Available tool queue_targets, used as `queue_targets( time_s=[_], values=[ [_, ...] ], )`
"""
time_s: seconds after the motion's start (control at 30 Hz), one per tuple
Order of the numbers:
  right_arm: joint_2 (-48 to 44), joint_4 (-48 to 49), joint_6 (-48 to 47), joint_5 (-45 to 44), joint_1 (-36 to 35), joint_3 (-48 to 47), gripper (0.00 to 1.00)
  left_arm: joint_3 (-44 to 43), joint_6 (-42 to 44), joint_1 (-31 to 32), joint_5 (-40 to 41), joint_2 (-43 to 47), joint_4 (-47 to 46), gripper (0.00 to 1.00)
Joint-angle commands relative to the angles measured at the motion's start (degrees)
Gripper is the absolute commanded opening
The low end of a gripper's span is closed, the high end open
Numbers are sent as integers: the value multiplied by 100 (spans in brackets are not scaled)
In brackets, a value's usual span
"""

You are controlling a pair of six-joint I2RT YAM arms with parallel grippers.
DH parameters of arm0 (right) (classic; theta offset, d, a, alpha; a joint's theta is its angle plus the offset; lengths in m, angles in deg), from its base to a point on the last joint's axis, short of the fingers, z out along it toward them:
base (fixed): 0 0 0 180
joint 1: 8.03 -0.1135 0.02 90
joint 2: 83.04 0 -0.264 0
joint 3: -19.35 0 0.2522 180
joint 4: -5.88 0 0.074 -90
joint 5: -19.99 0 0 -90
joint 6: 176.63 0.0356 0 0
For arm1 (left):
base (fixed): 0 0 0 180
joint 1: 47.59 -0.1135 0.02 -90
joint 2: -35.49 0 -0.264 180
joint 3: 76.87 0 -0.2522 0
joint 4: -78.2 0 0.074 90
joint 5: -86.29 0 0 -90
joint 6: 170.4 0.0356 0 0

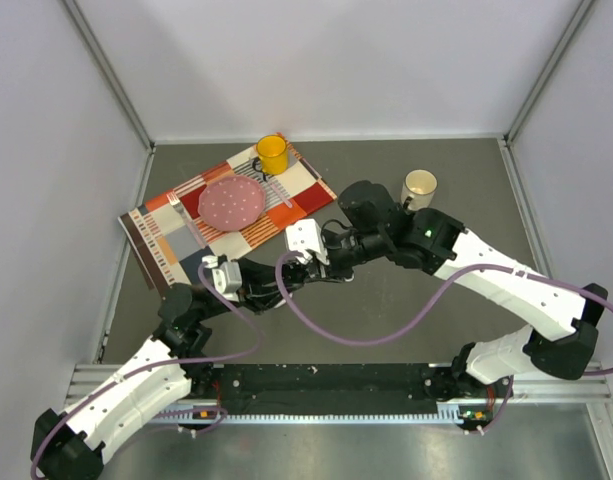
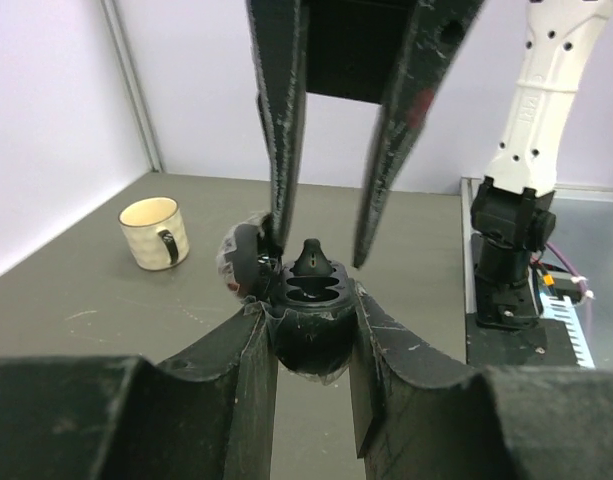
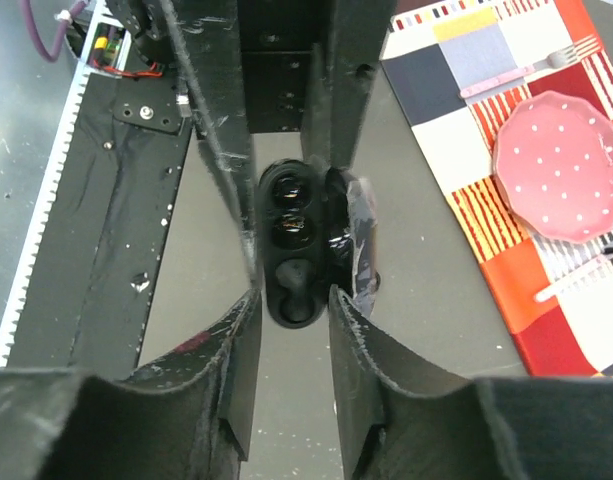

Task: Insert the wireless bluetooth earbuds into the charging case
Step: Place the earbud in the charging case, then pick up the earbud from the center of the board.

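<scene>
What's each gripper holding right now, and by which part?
The left gripper clamps the open black charging case by the sides of its lower body. The right gripper holds nothing: its jaws stand apart around a black earbud sitting in the case.

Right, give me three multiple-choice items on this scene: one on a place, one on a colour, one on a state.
1. The pink plate lies: A) on the patterned placemat; B) beside it; C) between the grippers.
2. The mug on the placemat is: A) cream; B) yellow; C) blue.
3. The charging case is: A) shut and lying loose; B) open, held by the left gripper; C) open, on the plate.

Answers:
1 A, the plate sits on the mat's checks.
2 B, the top view shows its yellow body.
3 B, its wells are in view and the left gripper clamps its sides.
</scene>
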Motion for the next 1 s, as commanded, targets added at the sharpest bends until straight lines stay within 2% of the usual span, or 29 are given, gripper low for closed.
queue_targets(
  time_s=[0.0, 0.27, 0.4, 0.63, 0.73, 0.97],
  values=[
    [1, 76, 141, -241, -112, -216, 36, -124, 53, 25, 55, 160, -612, 0],
    [-613, 708, 158, 30, -112, 126, 48, -54, 79, 25, 222, 248, -524, 0],
    [-1088, 1244, 229, -145, -103, 652, 56, -1, 88, 25, 345, 310, -463, 0],
    [-1765, 2176, 501, -382, -103, 1347, 63, 113, 141, 25, 740, 512, -392, 0],
    [-1985, 2571, 764, -777, -103, 1594, 66, 149, 167, 25, 960, 669, -331, 0],
    [-2503, 3696, 1686, -2463, -15, 2340, 79, 157, -35, 25, 1558, 872, -260, 0]
  ],
)
